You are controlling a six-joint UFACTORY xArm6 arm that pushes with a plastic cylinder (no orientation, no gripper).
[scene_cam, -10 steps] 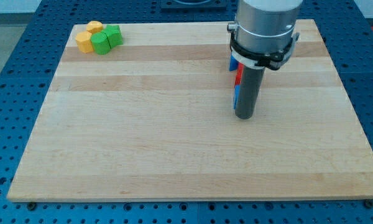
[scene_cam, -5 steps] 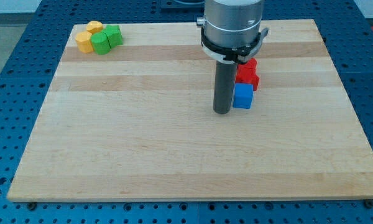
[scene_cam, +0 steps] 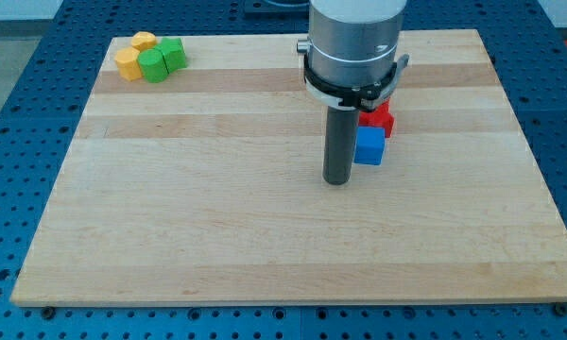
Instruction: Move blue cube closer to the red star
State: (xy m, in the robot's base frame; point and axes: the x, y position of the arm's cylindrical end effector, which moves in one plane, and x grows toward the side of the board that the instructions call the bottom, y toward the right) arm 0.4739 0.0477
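My tip, a bare rod grasping nothing, stands just left of the blue cube, which touches the red star toward the board's top-right corner.

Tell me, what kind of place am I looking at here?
Probably a robotics lab bench. A wooden board lies on a blue perforated table, and my tip rests just left of a blue cube touching a red block.
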